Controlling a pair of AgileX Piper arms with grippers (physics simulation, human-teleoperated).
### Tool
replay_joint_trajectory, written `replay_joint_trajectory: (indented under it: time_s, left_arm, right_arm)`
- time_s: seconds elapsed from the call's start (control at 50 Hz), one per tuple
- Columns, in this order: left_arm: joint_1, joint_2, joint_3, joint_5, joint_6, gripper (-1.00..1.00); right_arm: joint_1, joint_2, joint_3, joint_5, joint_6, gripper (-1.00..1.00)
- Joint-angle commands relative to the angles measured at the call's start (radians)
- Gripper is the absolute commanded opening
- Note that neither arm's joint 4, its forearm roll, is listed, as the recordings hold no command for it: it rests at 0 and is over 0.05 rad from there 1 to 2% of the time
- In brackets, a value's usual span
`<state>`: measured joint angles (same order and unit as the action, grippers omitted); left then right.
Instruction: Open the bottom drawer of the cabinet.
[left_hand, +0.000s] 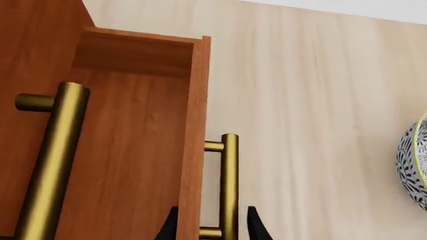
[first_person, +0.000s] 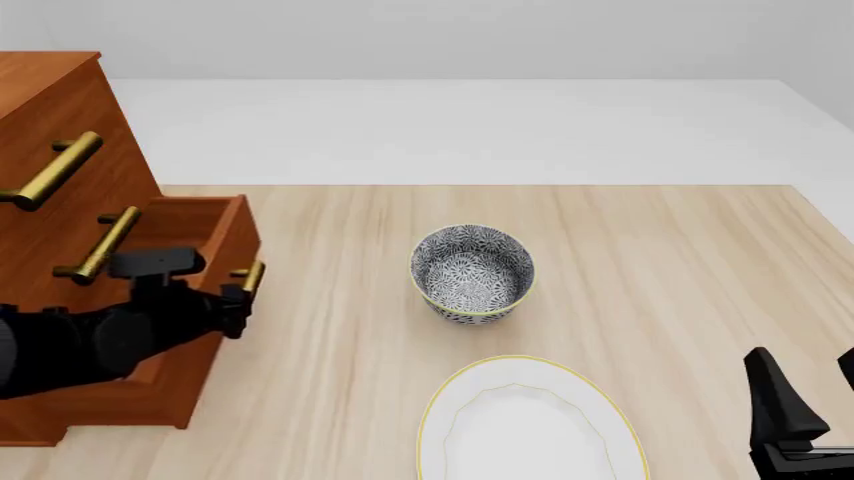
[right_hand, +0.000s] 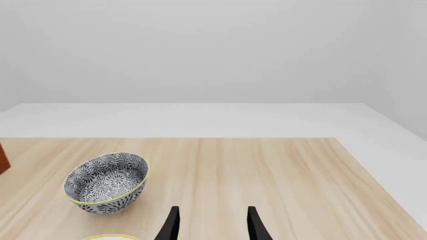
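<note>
— Where is the left gripper (left_hand: 212, 227)?

— It is right at the bottom drawer (left_hand: 143, 150) of the cabinet (first_person: 60, 130). Its two black fingers (left_hand: 253, 225) sit one on each side of the brass handle (left_hand: 229, 185) — the bar is between them. They look open around the bar, so they do not squeeze it.

— Is the drawer out?

— Yes, it sticks out from the cabinet front (you can see the open box from above). The two upper handles (first_person: 54, 170) are above and behind the gripper.

— What is next to that gripper?

— A patterned bowl (first_person: 473, 271) stands off to its side on the wooden table (first_person: 667, 260), well apart from it. A white plate (first_person: 531, 425) with a yellow rim lies near the bowl.

— And the right gripper (right_hand: 212, 225)?

— It hangs over bare table — fingers apart, nothing between them. The bowl is ahead of it, off to one side.
</note>
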<state>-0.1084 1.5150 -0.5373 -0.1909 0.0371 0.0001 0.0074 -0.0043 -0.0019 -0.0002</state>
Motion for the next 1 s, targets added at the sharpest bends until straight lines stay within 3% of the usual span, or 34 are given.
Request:
replay_joint_trajectory:
  time_s: [0.02,0.42,1.0]
  left_arm:
    - [-0.093,0.157,0.032,0.032,-0.179,1.00]
    - [-0.186,0.175,-0.018,0.088,-0.196,1.00]
    - [-0.243,0.191,-0.037,0.109,-0.215,1.00]
  right_arm:
    - [0.000,0.000,0.000,0.000,0.000,1.00]
    - [0.000,0.000,0.000,0.000,0.000,1.00]
    - [0.000,0.000,0.000,0.000,0.000,1.00]
